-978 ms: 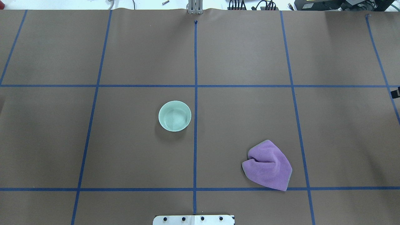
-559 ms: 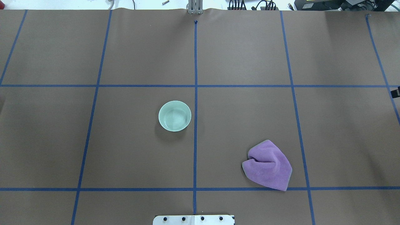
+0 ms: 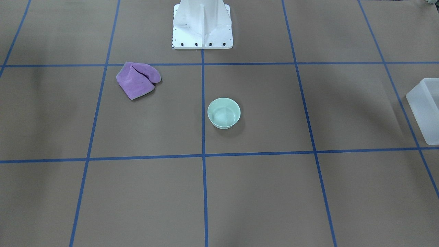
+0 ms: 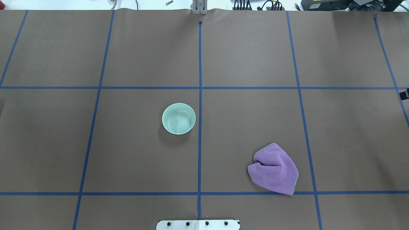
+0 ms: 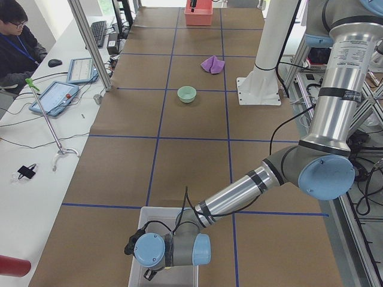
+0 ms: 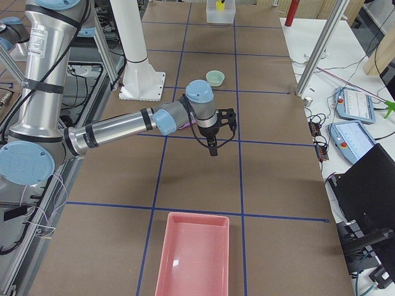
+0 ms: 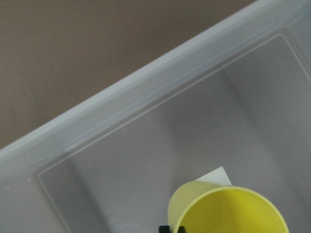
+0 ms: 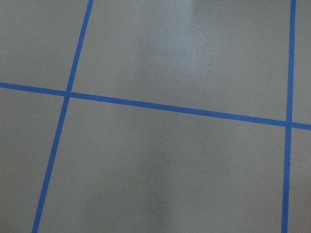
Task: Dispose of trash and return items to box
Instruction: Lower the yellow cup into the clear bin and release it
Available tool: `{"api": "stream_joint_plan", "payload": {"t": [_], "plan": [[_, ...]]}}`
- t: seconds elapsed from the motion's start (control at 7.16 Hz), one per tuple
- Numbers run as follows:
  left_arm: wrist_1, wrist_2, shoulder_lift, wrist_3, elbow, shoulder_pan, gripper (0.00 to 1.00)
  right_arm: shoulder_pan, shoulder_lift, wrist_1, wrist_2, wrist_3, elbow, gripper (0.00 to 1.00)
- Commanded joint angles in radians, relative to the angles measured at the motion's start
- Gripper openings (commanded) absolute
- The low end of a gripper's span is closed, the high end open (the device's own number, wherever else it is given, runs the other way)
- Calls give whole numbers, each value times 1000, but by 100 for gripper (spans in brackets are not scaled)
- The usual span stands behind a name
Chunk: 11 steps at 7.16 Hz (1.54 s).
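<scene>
The frosted white box (image 5: 157, 216) stands at the table's left end; it also shows in the front view (image 3: 425, 109) and far off in the right-side view (image 6: 220, 13). My left gripper (image 5: 149, 275) reaches down into it. The left wrist view shows the box floor (image 7: 146, 160) and a yellow cup (image 7: 228, 211) close below the camera; I cannot tell whether the gripper holds it. My right gripper (image 6: 213, 145) hangs over bare table, and it is open. A mint-green bowl (image 4: 178, 118) and a purple cloth (image 4: 274, 169) lie on the table.
A pink tray (image 6: 194, 253) sits at the table's right end. The robot's white base (image 3: 202, 24) stands at mid-table. Blue tape lines grid the brown table cover. An operator (image 5: 15, 42) sits at a side desk with tablets.
A small dark piece at the overhead view's right edge has slipped slightly further right. Bowl and cloth have not moved.
</scene>
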Motion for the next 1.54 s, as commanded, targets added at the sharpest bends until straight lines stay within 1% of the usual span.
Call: {"api": "stream_joint_plan", "payload": {"t": [0.0, 0.14, 0.28, 0.42, 0.56, 0.7, 0.84, 0.98, 1.12, 1.26, 1.4], "plan": [[21, -32, -36, -9, -10, -28, 99, -1, 0, 0, 1, 0, -1, 100], [128, -101, -94, -12, -38, -69, 99, -1, 0, 0, 1, 2, -1, 100], [291, -104, -105, -32, -161, -77, 99, -1, 0, 0, 1, 2, -1, 100], [378, -106, -72, -183, -352, -80, 99, -1, 0, 0, 2, 2, -1, 100], [376, -109, 18, -412, -541, -68, 99, -4, 0, 0, 2, 3, -1, 100], [374, -95, 89, -598, -717, 2, 99, -4, 0, -1, 2, 3, -2, 100], [373, -92, 142, -771, -868, 81, 99, -7, 0, 0, 4, 11, -2, 100], [373, -74, 175, -937, -991, 173, 99, -15, 0, 15, 4, 44, -1, 100], [373, -16, 175, -1091, -1080, 279, 99, -18, 0, 22, 4, 63, -1, 100], [373, 38, 162, -1256, -1148, 409, 99, -20, 0, 23, 4, 81, -1, 100], [373, 119, 101, -1420, -1188, 544, 99, -24, 0, 29, 2, 112, 1, 100]]}}
